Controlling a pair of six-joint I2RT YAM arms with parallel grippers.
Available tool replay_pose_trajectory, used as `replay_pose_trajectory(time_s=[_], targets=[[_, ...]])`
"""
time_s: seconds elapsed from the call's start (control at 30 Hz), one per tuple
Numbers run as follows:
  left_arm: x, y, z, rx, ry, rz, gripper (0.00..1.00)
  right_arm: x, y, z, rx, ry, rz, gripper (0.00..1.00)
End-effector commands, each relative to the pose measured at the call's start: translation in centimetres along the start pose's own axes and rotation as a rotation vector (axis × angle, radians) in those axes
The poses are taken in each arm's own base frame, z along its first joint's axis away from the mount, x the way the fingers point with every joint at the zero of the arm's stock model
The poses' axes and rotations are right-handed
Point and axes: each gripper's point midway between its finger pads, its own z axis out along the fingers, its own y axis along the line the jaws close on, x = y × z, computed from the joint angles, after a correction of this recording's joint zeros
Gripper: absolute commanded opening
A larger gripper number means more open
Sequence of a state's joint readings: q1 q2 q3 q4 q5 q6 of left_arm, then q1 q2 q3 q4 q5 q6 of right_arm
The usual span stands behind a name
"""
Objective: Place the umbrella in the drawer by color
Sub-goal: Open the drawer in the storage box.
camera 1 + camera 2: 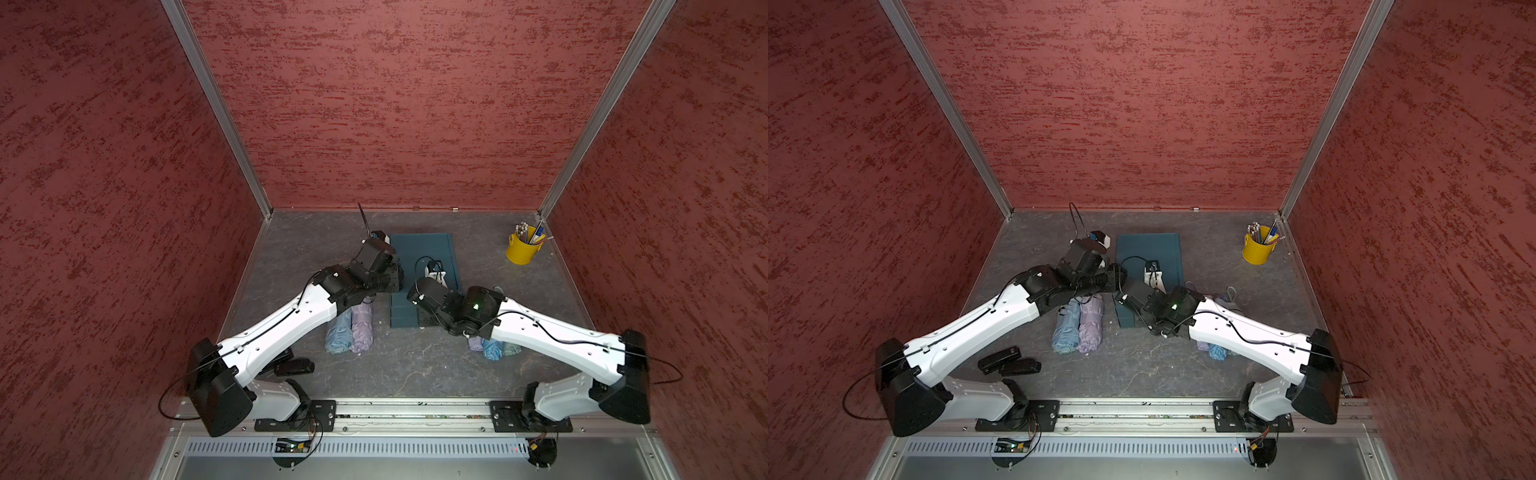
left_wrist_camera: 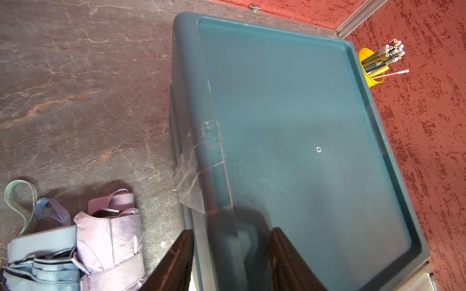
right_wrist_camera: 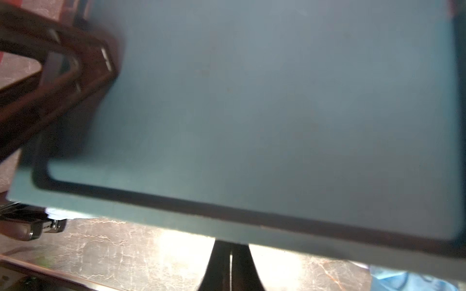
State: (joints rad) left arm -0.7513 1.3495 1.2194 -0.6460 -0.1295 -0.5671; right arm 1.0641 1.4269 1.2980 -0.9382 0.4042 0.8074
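A teal drawer unit (image 1: 424, 257) stands mid-table, and no open drawer shows in any view. A blue folded umbrella (image 1: 338, 332) and a lilac umbrella (image 1: 362, 328) lie side by side to its front left. To the front right, lilac (image 1: 475, 343), blue (image 1: 492, 348) and green (image 1: 512, 348) umbrellas lie partly under my right arm. My left gripper (image 2: 232, 252) is open, with its fingers (image 2: 176, 262) astride the unit's left top edge (image 2: 201, 151). My right gripper (image 3: 230, 262) is shut at the unit's front, its tips hidden under the front rim (image 3: 176, 219).
A yellow cup of pencils (image 1: 521, 249) stands at the back right corner. Two black cases (image 1: 1009, 361) lie by the left arm's base. Red walls close in the back and both sides of the table.
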Motion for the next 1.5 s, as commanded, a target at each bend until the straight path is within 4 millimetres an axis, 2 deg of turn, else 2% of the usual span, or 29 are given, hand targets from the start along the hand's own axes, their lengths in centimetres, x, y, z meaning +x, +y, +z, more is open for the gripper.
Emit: replay_pose_trajectory(time_s=[0.0,0.13,0.33,0.5,0.67,0.83,0.97,1.13,1.47], targets=[[2.8,3.1,1.5,-0.127,0.102,0.028,0.49,0.1,0.5,-0.1,-0.022,0.012,0.006,0.0],[3.3,3.3,2.0,-0.134,0.111,-0.006,0.47,1.2,0.2,-1.5,-0.035,0.006,-0.012,0.0],[3.2,4.7,2.4,-0.179,0.11,-0.069,0.41,3.5,0.3,-4.8,-0.104,-0.025,-0.071,0.0],[3.1,4.9,2.8,-0.189,0.109,-0.075,0.4,5.9,-0.8,-7.1,-0.145,-0.036,-0.11,0.0],[3.3,5.5,3.5,-0.199,0.111,-0.084,0.37,7.8,0.2,-8.4,-0.252,-0.039,-0.199,0.0],[2.7,5.8,3.7,-0.209,0.104,-0.079,0.36,8.3,2.0,-9.5,-0.327,-0.046,-0.251,0.0],[2.4,6.3,3.8,-0.212,0.1,-0.092,0.35,9.3,3.0,-9.6,-0.344,-0.034,-0.281,0.0],[3.1,6.4,4.0,-0.201,0.11,-0.107,0.35,10.8,3.9,-8.8,-0.312,-0.006,-0.318,0.0],[3.3,6.4,4.2,-0.184,0.11,-0.104,0.35,11.3,2.9,-7.5,-0.263,-0.027,-0.267,0.0]])
